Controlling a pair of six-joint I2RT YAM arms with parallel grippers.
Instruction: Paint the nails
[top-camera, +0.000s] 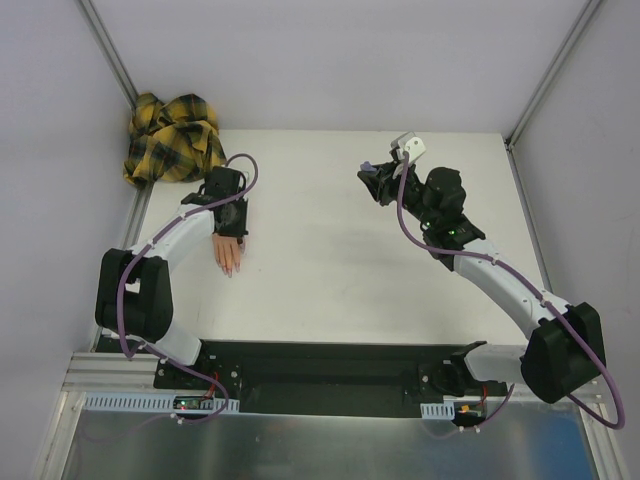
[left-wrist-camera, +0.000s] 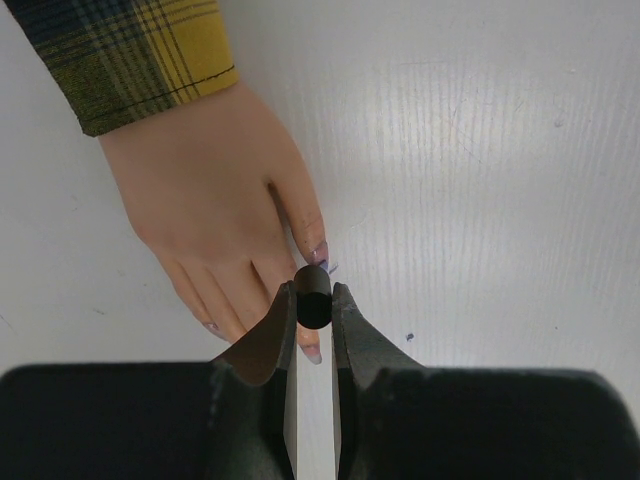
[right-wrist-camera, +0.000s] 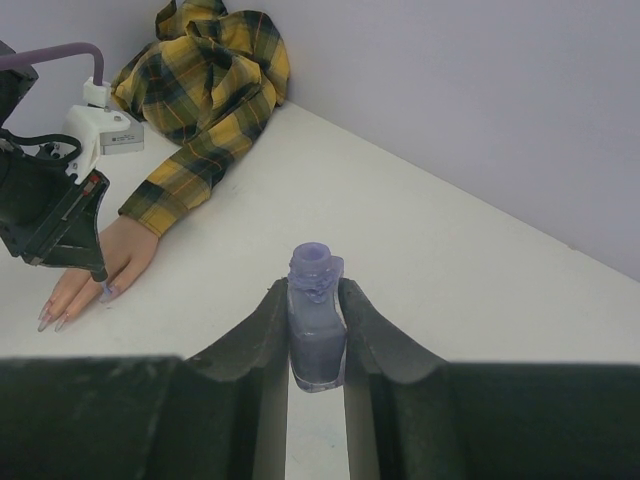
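Evidently painting is in hand: the left gripper (left-wrist-camera: 314, 292), closed on the black cap (left-wrist-camera: 313, 310) (its brush hidden), hangs over the fake hand (left-wrist-camera: 205, 190) lying flat at the table's (top-camera: 330, 260) left side. Well apart, the right gripper (right-wrist-camera: 316, 300) clamps the uncapped purple polish bottle (right-wrist-camera: 317, 340). Next, I judge, the brush must spread polish over the thumb's nail, which is small, pointed and purplish-pink, without smearing the skin.

No writing, label, brand, number or sign can be read in any view. The purple bottle (right-wrist-camera: 317, 335) shows only a plain side, and the plaid sleeve (top-camera: 172, 137) beyond it on the counter (top-camera: 330, 250) carries only its checks.
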